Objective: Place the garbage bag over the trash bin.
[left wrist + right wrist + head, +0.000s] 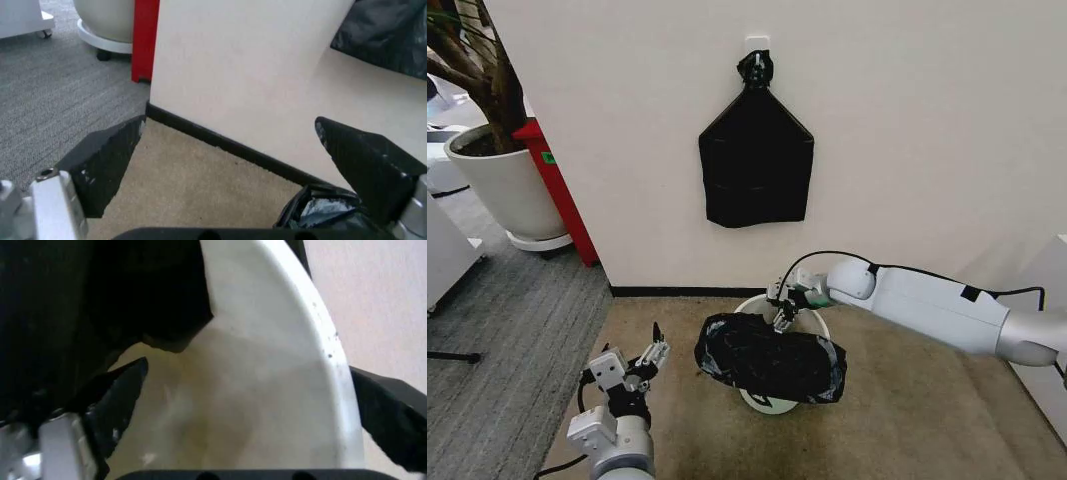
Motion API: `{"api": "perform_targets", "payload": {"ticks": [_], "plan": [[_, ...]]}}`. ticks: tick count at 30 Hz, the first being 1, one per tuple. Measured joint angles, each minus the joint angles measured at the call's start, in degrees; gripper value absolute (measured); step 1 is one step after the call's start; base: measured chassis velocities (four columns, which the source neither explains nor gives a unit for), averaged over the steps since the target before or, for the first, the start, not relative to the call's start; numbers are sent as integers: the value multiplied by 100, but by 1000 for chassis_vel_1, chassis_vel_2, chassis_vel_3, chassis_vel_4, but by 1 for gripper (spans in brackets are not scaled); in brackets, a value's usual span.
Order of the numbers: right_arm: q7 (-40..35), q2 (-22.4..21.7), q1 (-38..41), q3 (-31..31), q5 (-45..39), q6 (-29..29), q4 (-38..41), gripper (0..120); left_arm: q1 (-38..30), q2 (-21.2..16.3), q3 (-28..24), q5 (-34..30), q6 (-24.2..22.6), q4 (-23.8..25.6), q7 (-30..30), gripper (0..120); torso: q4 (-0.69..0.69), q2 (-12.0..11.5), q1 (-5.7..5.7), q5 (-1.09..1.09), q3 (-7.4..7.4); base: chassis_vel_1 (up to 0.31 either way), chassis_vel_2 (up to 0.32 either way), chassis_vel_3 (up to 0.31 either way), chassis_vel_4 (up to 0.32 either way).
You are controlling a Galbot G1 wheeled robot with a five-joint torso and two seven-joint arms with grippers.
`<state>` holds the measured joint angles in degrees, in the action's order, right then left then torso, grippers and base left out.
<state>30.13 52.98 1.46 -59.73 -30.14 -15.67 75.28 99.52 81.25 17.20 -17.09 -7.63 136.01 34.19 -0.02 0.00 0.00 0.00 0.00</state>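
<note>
The garbage bag [772, 360], black and crinkled, lies rumpled across the top of the trash bin [819, 322], a small white bucket on the tan carpet near the wall. My right gripper [784, 308] is at the bin's far rim, just above the bag's far edge. In the right wrist view that gripper [247, 367] is open, with the white bin rim [293, 340] between its fingers and the bag [80, 305] to one side. My left gripper [659, 345] hangs open a little left of the bag, holding nothing. The left wrist view shows a corner of the bag [320, 210] beside that open gripper [230, 122].
A flat black bag bundle [755, 165] hangs from a hook on the wall above the bin. A large white planter [507, 185] with a tree and a red panel [562, 195] stand at the left by grey carpet. A white cabinet edge [1052, 330] is at the right.
</note>
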Motion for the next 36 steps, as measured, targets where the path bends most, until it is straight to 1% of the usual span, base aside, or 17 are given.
{"api": "perform_targets", "payload": {"ticks": [2,6,8,10,12,13,15,16,18,19,22,24,27,32,34,36], "plan": [[-1,29,-41,1,18,10,-51,87,-12,-16,-11,5,0,-35,0,100,2,0,0,-1,0,0,0,0,0],[-1,62,-95,2,44,40,-107,76,-32,-13,-34,20,-12,-39,-31,100,0,0,0,0,0,0,0,0,0],[8,110,-100,-11,51,53,-151,67,-28,-26,-38,29,-17,-37,-48,100,0,0,0,0,0,0,0,0,0],[10,129,-98,-16,53,57,-170,65,-26,-29,-38,33,-17,-37,-49,100,0,0,0,-1,0,0,0,0,0],[40,224,-70,-51,58,66,-260,53,-12,-30,-40,49,-14,-45,-49,100,1,0,0,0,0,0,0,0,0],[60,272,-39,-83,58,69,-304,51,-3,-24,-41,55,-11,-45,-49,100,1,0,0,0,0,0,0,0,0],[96,364,35,-120,57,79,-394,42,14,-19,-58,83,1,-58,-49,100,2,0,0,0,0,0,0,0,0],[104,400,72,-142,53,87,-435,38,24,-16,-67,102,14,-66,-49,100,2,0,0,0,0,0,0,0,0],[109,422,97,-164,49,94,-462,36,30,-15,-74,112,19,-69,-49,100,3,0,0,0,0,0,0,0,0],[129,451,134,-197,44,108,-504,30,38,-14,-81,119,27,-74,-49,100,3,0,0,0,0,0,0,0,0],[222,484,172,-244,38,153,-586,20,37,-27,-86,127,37,-86,-49,100,2,0,0,-1,0,0,0,0,0],[275,483,188,-271,39,183,-610,15,30,-53,-87,127,39,-85,-49,100,1,1,0,-1,0,0,0,0,0],[307,480,212,-302,44,203,-641,13,29,-73,-89,128,39,-86,-51,100,1,1,0,-1,0,0,0,0,0],[379,475,305,-370,50,224,-704,13,35,-86,-100,131,39,-82,-58,100,2,0,0,2,0,0,0,0,0],[477,472,382,-408,52,252,-755,11,37,-100,-102,132,40,-82,-59,100,2,0,0,0,0,0,0,0,0],[536,465,462,-460,37,271,-785,7,36,-111,-103,132,40,-82,-60,100,2,0,0,1,0,0,0,0,0]]}}
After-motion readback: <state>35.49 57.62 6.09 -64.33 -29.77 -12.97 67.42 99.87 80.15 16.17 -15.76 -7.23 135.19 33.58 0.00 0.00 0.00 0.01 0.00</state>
